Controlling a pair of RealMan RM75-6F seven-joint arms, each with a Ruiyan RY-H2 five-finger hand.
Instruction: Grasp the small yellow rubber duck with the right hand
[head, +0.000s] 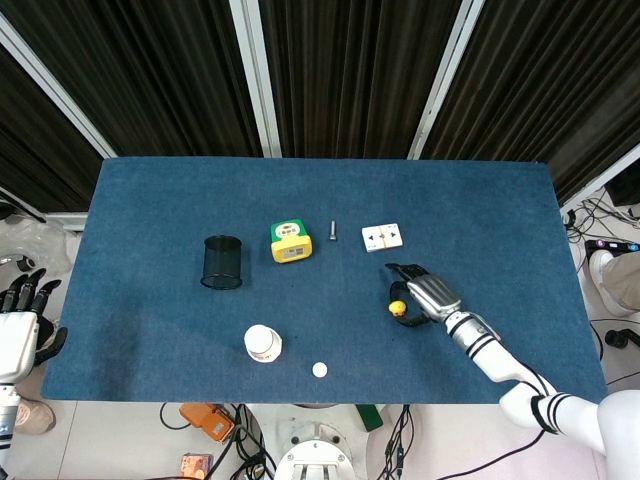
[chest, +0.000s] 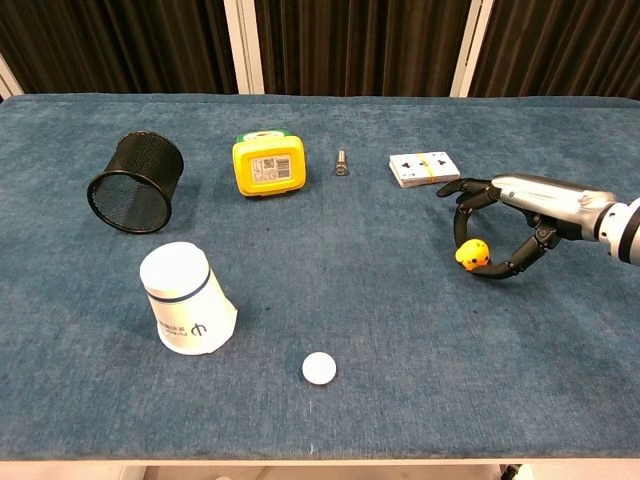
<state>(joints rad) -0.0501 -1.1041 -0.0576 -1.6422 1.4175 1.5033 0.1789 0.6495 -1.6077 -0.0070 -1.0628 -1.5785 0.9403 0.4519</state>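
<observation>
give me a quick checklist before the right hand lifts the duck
1. Right hand wrapped around the small yellow rubber duck: ok, fingers curl over it, thumb under its near side.
2. Firm contact on both sides: cannot tell, the duck still shows between the fingers.
3. Duck off the table: cannot tell, it looks to be resting on the cloth.
4. Card deck clear of the fingers: ok, close behind them but apart.
5. Left hand out of the way: ok, off the table's left edge, holding nothing.
</observation>
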